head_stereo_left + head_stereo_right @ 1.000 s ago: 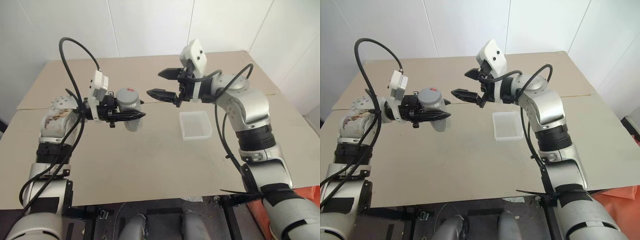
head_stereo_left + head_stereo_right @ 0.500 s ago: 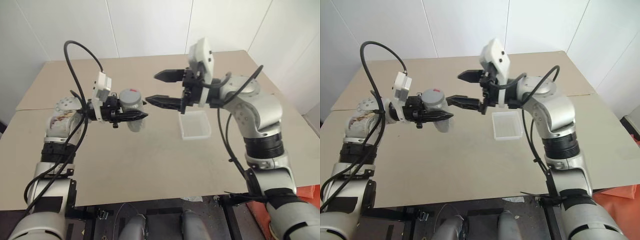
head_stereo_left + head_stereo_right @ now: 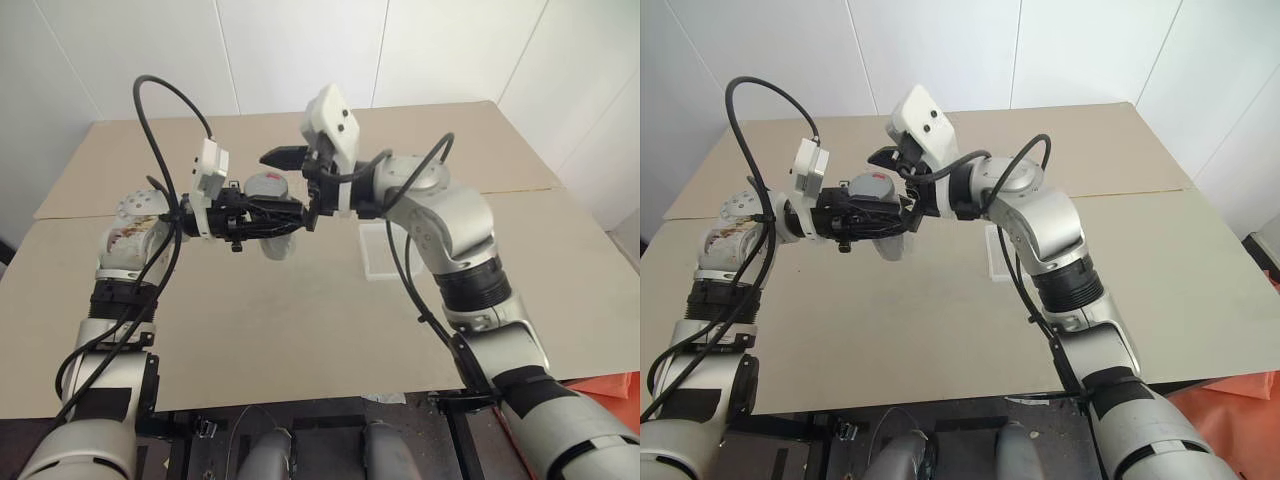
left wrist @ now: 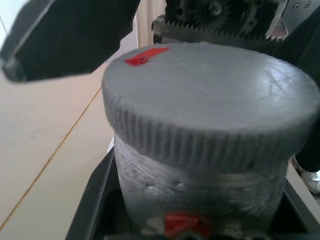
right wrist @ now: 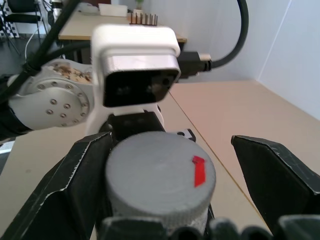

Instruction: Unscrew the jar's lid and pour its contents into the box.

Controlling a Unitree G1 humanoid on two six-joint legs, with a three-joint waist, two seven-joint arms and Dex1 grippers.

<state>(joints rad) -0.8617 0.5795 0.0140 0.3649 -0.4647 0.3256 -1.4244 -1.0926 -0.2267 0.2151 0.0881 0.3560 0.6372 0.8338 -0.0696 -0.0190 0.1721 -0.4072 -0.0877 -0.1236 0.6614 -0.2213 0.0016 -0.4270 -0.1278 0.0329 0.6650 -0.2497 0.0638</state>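
Right wrist view looks at a slant on the lid (image 5: 159, 174), a grey ribbed cap with a small red mark, and one black finger (image 5: 65, 187) of the right gripper (image 3: 283, 185) stands on each side of it, spread wide and not yet pressing the ribbed edge. That spacing looks deliberate to me: the fingers straddle the cap so they can close on it and twist. Seen from the head, the left gripper (image 3: 262, 216) is clamped tight around the jar (image 3: 268, 212) and holds it up in the air above the table (image 3: 300, 330), the cap facing up, so the body cannot spin when the cap is turned. From the left wrist, the jar's frosted wall sits deep between the dark fingers, with a bit of red showing low down. The box (image 3: 375, 262) waits on the table just beside and below the right forearm, partly hidden by it, close enough for the later pour. I cannot see the contents from here. The cap is still fully seated, so unscrewing has not begun.
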